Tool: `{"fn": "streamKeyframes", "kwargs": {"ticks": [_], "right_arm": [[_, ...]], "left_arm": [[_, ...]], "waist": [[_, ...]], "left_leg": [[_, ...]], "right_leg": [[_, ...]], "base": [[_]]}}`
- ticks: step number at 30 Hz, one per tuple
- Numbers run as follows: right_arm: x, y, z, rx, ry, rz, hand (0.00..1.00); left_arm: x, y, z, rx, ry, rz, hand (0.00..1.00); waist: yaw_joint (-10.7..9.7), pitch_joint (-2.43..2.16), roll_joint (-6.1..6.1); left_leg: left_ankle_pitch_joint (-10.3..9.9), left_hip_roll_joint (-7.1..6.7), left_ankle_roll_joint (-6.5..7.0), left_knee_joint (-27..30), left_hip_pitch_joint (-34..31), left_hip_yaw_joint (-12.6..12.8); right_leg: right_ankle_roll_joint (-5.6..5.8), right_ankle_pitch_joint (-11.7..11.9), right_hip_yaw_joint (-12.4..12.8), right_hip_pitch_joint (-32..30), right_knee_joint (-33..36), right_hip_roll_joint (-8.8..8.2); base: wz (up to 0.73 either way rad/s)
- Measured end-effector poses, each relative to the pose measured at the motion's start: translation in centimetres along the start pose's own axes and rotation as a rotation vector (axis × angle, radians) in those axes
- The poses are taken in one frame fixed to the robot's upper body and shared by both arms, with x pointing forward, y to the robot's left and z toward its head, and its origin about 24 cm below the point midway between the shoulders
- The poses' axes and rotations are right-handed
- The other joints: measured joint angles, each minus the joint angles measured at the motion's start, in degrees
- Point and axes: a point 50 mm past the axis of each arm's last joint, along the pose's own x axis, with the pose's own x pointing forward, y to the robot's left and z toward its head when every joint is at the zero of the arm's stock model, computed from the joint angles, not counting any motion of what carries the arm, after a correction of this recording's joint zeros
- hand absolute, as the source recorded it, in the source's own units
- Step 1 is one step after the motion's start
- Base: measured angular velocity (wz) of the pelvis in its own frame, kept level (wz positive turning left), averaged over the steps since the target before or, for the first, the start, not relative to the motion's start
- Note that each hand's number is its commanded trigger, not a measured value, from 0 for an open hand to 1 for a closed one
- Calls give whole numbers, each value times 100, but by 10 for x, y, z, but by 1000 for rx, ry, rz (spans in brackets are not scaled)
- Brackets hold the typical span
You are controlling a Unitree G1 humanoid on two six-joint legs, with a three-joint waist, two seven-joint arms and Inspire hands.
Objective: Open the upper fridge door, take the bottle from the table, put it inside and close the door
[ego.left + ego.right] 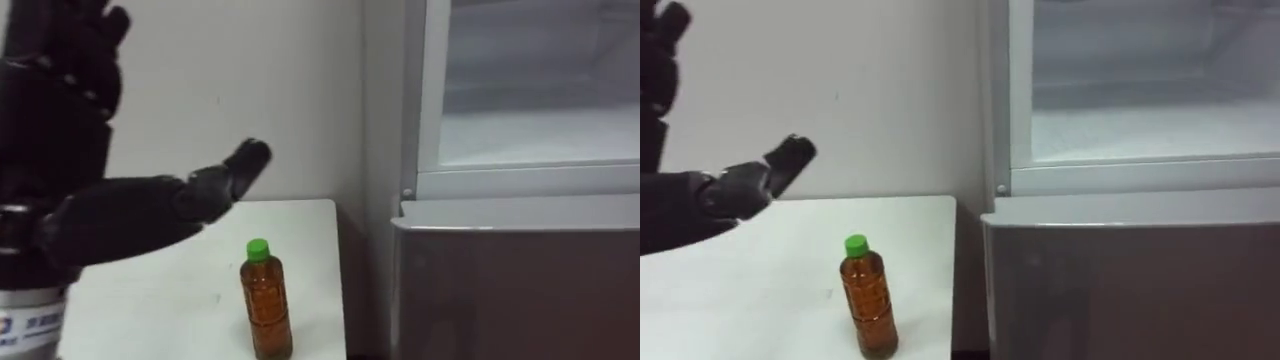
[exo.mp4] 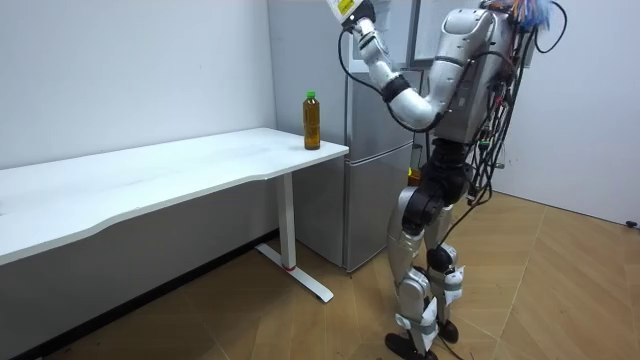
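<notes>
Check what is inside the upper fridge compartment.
The open upper fridge shows only a bare pale floor and back wall; its frame hides the left edge. The bottle stands outside, on the table.

The amber bottle (image 1: 868, 300) with its green cap stood upright near the white tabletop's (image 1: 750, 290) right edge, beside the fridge (image 1: 1120, 290), whose upper compartment (image 1: 1140, 130) was open. The left hand (image 1: 680, 215) hovered above, fingers (image 1: 658, 60) relaxed.

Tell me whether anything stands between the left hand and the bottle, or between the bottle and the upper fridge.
Nothing visible does. The open left hand hangs above the table, up and left of the bottle, with only air between. The upper fridge compartment, up and right of the bottle, looks open.
</notes>
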Motion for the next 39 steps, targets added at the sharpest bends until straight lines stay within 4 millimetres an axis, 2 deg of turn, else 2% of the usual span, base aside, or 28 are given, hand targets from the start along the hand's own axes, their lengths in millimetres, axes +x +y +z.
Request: {"fn": "streamKeyframes", "kwargs": {"ticks": [5, 9, 10, 11, 13, 17, 18, 20, 21, 22, 23, 25, 27, 30, 34, 39], "right_arm": [[-3, -5, -9, 45, 5, -18, 0], [-8, -9, -19, 77, 9, -31, 0], [-8, -10, -21, 84, 5, -34, 0], [-9, -11, -22, 91, 5, -37, 0], [-11, -13, -28, 111, 16, -45, 0], [-12, -14, -31, 137, 20, -47, 0], [-12, -14, -30, 140, 17, -45, 0], [-13, -15, -33, 143, 26, -49, 0], [-13, -16, -33, 147, 25, -53, 0], [-13, -17, -33, 154, 22, -57, 0], [-13, -17, -33, 155, 22, -55, 0], [-13, -17, -33, 151, 23, -48, 0], [-13, -16, -32, 156, 20, -42, 0], [-13, -16, -32, 154, 20, -31, 0], [-13, -16, -33, 151, 25, -28, 0], [-13, -16, -33, 151, 28, -26, 0]], "left_arm": [[-28, 37, -21, 48, 168, 221, 0], [-63, 63, -40, 88, 345, 377, 0], [-74, 72, -43, 113, 387, 433, 0], [-79, 75, -45, 125, 410, 453, 0], [-98, 86, -51, 170, 490, 517, 0], [-128, 100, -64, 227, 625, 603, 0], [-138, 103, -65, 219, 663, 640, 0], [-154, 107, -72, 213, 729, 681, 0], [-172, 111, -81, 223, 802, 713, 0], [-194, 115, -89, 245, 900, 744, 0], [-205, 116, -93, 255, 950, 761, 0], [-249, 113, -106, 256, 1142, 820, 0], [-273, 106, -111, 212, 1247, 862, 0], [-314, 96, -115, 235, 1440, 866, 0], [-365, 88, -104, 293, 1676, 849, 0], [-402, 81, -88, 389, 1887, 692, 0]], "waist": [[145, -6, -18], [235, -5, -52], [271, -18, -69], [278, -1, -38], [347, -33, -92], [422, -40, -106], [431, -55, -89], [494, -47, -111], [531, -29, -110], [516, -30, -90], [508, -27, -86], [479, -20, -115], [481, 2, -165], [443, 4, -226], [347, 5, -259], [340, 4, -272]], "left_leg": [[16, -132, 22, 26, -1, -233], [1, -193, 48, 144, -8, -323], [1, -201, 49, 144, -9, -329], [1, -207, 49, 144, -15, -339], [2, -241, 53, 133, -11, -406], [-1, -256, 58, 131, -14, -442], [-6, -257, 64, 131, -10, -441], [-7, -258, 65, 109, 7, -436], [-5, -258, 66, 79, 36, -432], [-3, -256, 67, 44, 95, -427], [-3, -256, 67, 28, 126, -425], [-7, -257, 66, 35, 130, -443], [-15, -257, 63, 43, 100, -444], [-18, -258, 64, 48, 102, -444], [-25, -253, 61, 41, 80, -401], [-23, -228, 61, 20, 106, -295]], "right_leg": [[23, -144, -77, 46, 84, -94], [31, -259, -182, 103, 88, -148], [37, -283, -194, 101, 83, -162], [40, -293, -198, 96, 81, -167], [55, -322, -197, 99, 93, -177], [56, -322, -199, 112, 124, -179], [57, -321, -214, 117, 124, -183], [58, -320, -208, 122, 135, -185], [59, -321, -189, 115, 188, -191], [60, -322, -179, 134, 208, -193], [62, -322, -180, 157, 204, -193], [62, -323, -184, 198, 193, -188], [62, -322, -188, 190, 191, -189], [62, -323, -198, 169, 187, -191], [62, -323, -178, 118, 184, -191], [61, -323, -105, 109, 177, -188]], "base": [[24], [18], [7], [9], [10], [4], [0], [0], [-6], [-7], [0], [2], [0], [-1], [-6], [-9]]}}
